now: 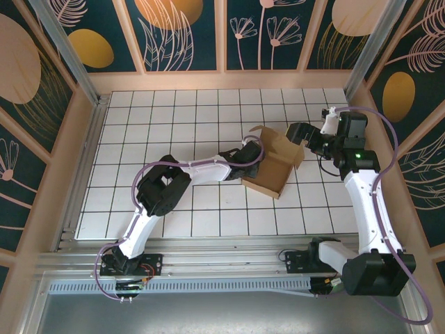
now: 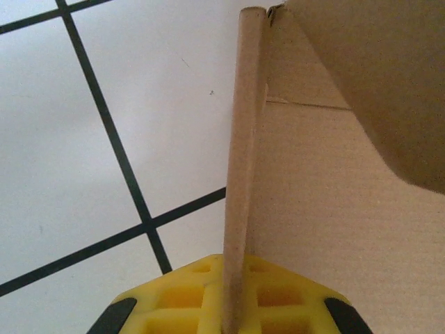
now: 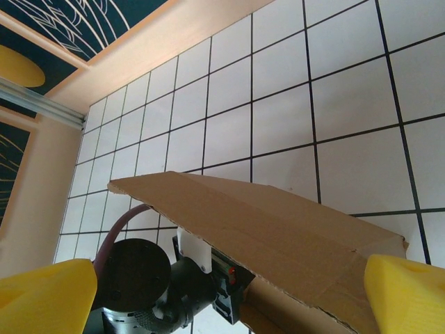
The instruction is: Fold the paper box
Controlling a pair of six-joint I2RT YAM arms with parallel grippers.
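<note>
Gridded white desk (image 1: 174, 125), left hand (image 2: 233, 306) pinched tight on a wall of the paper box (image 1: 274, 170), seemingly steadying it, while right hand (image 1: 304, 133) gapes wide at the raised flap (image 3: 278, 229), gripping nothing.

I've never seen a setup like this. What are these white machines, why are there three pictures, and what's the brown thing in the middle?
These are two white-and-black robot arms, bolted at the table's near edge. The overhead picture looks down from behind them. The other two come from a small camera on each wrist, so you see the arm's own yellow fingers. On the white gridded table lies one half-folded brown cardboard box. The left end effector is shut, pinching one upright wall of the box, seen edge-on. The right end effector is open and faces a raised flap without gripping it.
</note>
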